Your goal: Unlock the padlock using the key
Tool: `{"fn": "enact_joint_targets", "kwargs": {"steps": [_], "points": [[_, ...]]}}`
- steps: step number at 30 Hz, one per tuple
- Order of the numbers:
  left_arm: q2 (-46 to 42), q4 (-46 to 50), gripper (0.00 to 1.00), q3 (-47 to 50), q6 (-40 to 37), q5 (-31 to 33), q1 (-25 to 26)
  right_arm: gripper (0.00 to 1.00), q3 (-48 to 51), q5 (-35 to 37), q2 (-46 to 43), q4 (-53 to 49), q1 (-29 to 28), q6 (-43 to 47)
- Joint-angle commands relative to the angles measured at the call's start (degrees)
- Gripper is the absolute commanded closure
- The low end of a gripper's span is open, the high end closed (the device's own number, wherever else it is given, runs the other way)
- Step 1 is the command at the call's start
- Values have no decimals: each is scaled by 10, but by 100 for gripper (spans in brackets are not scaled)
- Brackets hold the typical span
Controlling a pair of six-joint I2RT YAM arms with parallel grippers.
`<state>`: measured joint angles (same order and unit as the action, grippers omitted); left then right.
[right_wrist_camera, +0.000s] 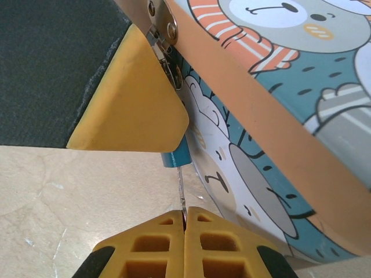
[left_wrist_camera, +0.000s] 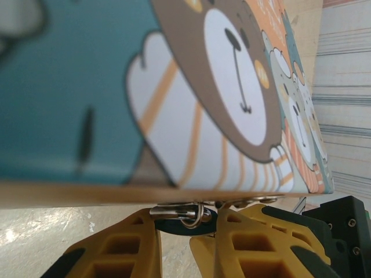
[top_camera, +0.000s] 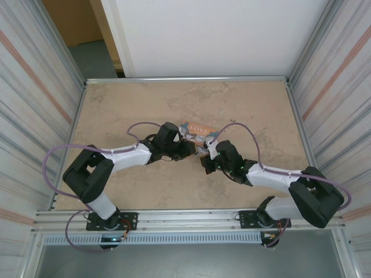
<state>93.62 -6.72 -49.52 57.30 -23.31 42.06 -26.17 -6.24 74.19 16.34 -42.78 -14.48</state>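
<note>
Key meets padlock point(right_wrist_camera: 175, 157) at the tin point(left_wrist_camera: 69, 87) on the table point(top_camera: 145, 191).

The tin carries the padlock on the clasp point(right_wrist_camera: 162, 23) at its rim. The left gripper point(left_wrist_camera: 185, 223) pinches the lock's blue body between its yellow fingers, steadying it. The right gripper point(right_wrist_camera: 184, 223), its fingers pressed together, nips the thin key point(right_wrist_camera: 181, 188), whose tip meets the lock's base. How deep it sits I cannot tell. Best to push along the key's own line until seated, then twist gently, with the left grip firm so the body does not turn too.
</note>
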Motion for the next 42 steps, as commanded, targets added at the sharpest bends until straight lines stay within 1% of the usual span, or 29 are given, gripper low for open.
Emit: {"fn": "enact_joint_targets", "kwargs": {"steps": [1, 11, 19, 24, 32, 38, 42], "points": [[-14, -8, 84, -18, 6, -52, 14, 100, -43, -42, 6, 92, -4, 14], [-15, -8, 84, -17, 5, -53, 14, 100, -55, -73, 34, 102, 7, 7], [-16, -5, 84, -15, 5, -53, 14, 100, -50, -80, 18, 124, 23, -4], [-19, -2, 84, -15, 6, -56, 14, 100, -51, -109, 4, 146, 39, -15], [-27, -1, 84, -13, 17, -72, 14, 100, -72, -134, -1, 148, 42, -6], [-38, 2, 84, -10, 22, -77, 14, 100, -89, -137, -12, 163, 43, -6], [-38, -12, 84, 1, 34, -83, 14, 100, -109, -146, -16, 169, 43, -7]]}}
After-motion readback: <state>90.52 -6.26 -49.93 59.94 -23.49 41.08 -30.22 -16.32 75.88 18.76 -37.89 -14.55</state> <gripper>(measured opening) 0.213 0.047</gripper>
